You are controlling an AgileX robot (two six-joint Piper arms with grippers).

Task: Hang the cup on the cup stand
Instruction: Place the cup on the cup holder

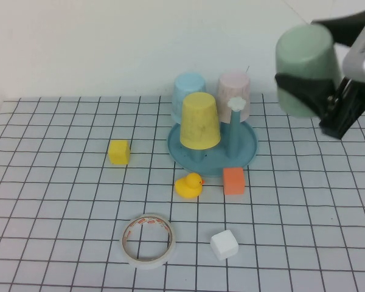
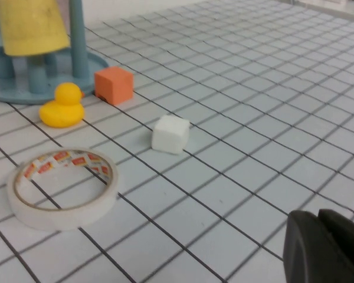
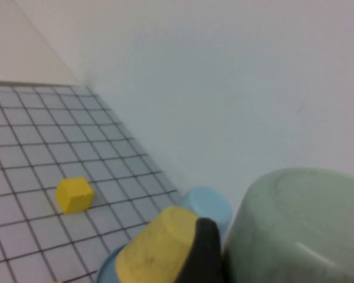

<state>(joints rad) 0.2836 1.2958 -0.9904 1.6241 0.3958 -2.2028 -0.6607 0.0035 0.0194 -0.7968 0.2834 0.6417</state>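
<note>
My right gripper point(image 1: 307, 58) is spread wide around the pale sage-green cup point(image 1: 304, 61) and holds it upside down in the air, above and to the right of the cup stand point(image 1: 246, 149). In the right wrist view the cup point(image 3: 301, 230) fills the corner beside one black finger point(image 3: 203, 253). The teal stand carries a yellow cup point(image 1: 199, 120), a light blue cup point(image 1: 188, 88) and a pink cup point(image 1: 234, 85). Its peg with the white flower knob point(image 1: 236, 103) is bare. My left gripper point(image 2: 318, 224) is shut and empty, low over the table, out of the high view.
On the gridded table lie a yellow cube point(image 1: 118, 151), a yellow duck point(image 1: 188, 185), an orange cube point(image 1: 233, 180), a white cube point(image 1: 224, 244) and a tape roll point(image 1: 148, 239). A white wall stands right behind the stand.
</note>
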